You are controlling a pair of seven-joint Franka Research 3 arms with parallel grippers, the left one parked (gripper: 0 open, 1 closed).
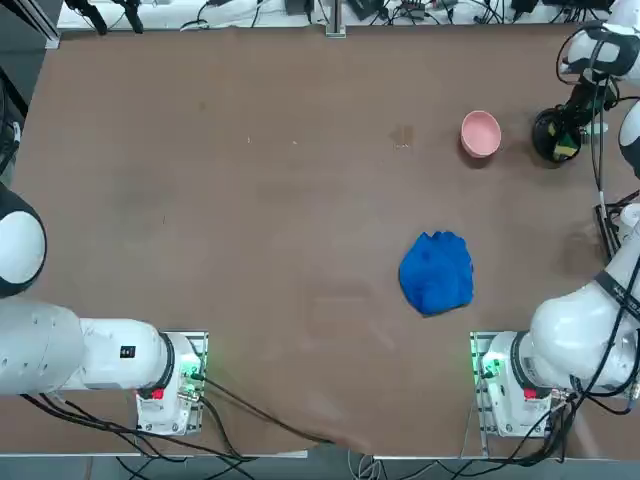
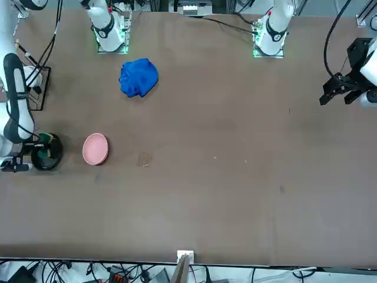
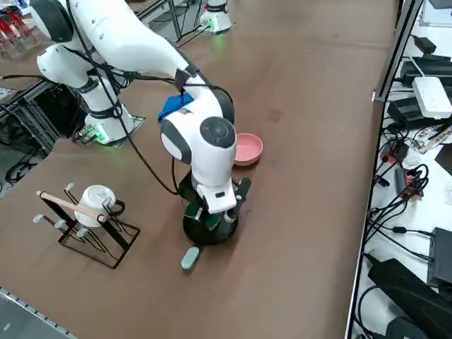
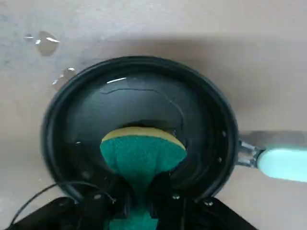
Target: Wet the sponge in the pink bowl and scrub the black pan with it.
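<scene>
A: Right gripper?
B: Lowered over the black pan, fingers pinched on the sponge; green face toward the wrist camera, yellow layer along the far edge, squeezed narrow between the fingers and fanned out below them.

A: Sponge relative to the pan?
B: Inside the rim, down against the glossy interior, nearer the wall on the gripper's side than the centre. Wet sheen and curved highlights across the pan floor.

A: Pan details?
B: Round, black, with a short pale handle joined by a metal neck. In the right side view, pan mostly hidden under the wrist, handle pointing toward the near table edge.

A: Around the pan?
B: Water drops on the brown table just beyond the rim. Pink bowl near the pan on its left in the top view, apart from it; in the front view, bowl right of the pan.

A: Farther out?
B: Crumpled blue cloth well apart from both, closer to the arm bases. Wire rack holding a white cup on the table at the left, in the right side view.
</scene>
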